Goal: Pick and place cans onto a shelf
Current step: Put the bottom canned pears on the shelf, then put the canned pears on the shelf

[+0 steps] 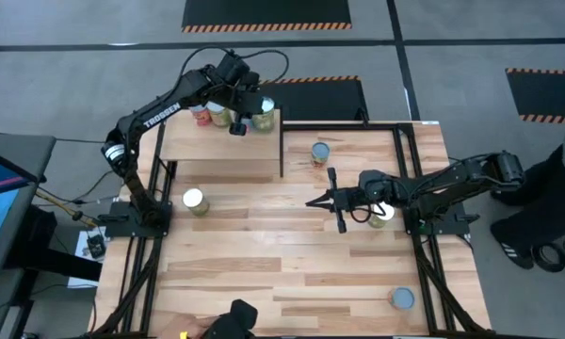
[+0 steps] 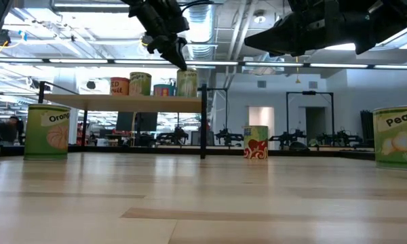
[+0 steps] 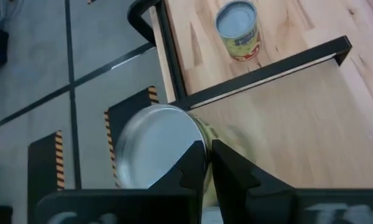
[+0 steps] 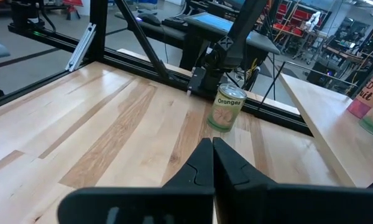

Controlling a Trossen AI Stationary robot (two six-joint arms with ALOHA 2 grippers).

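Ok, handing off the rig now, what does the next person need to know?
Left gripper: over the shelf beside the end can, fingers together, holding nothing.
Right gripper: shut, empty, above mid-table.
Done: four cans on the shelf, as the low view shows.
Left: four cans on the table: Oranges can, red-label can, Pears can under the right arm, one can at the near right corner.

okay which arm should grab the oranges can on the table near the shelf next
Probably the right. The right gripper hangs shut and empty over mid-table, facing the Oranges can. The left gripper is up over the shelf, beside a can standing there.
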